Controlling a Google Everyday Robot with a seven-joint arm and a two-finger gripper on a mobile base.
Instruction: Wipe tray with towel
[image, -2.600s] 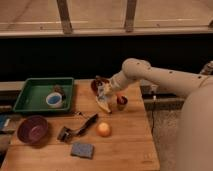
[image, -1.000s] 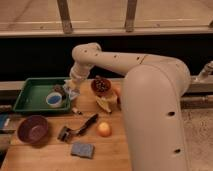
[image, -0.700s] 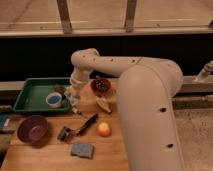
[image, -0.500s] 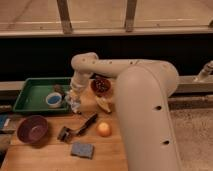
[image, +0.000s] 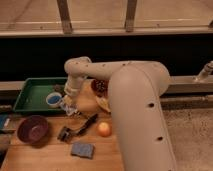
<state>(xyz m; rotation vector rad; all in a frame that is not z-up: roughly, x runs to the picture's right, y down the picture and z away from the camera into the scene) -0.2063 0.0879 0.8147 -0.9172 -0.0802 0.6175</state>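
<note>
The tool (image: 70, 99) hangs at the right front corner of the green tray (image: 31, 96), which sits at the back left corner of the tabletop (image: 31, 159). A pale, crumpled towel (image: 67, 108) bunches right beneath the tool, over the tray's rim. I cannot tell whether the tool is clenched on the cloth or merely resting above it.

A small blue bowl (image: 52, 99) stands inside the tray, just beside the towel. The rest of the tray floor lies bare but for a small dark brown object near the back.

As a judgement, the wiping has barely begun: the towel has reached the tray's edge, but most of the green floor lies to its left, away from the cloth. What remains is to drag the towel across that floor, working around or past the blue bowl.
</note>
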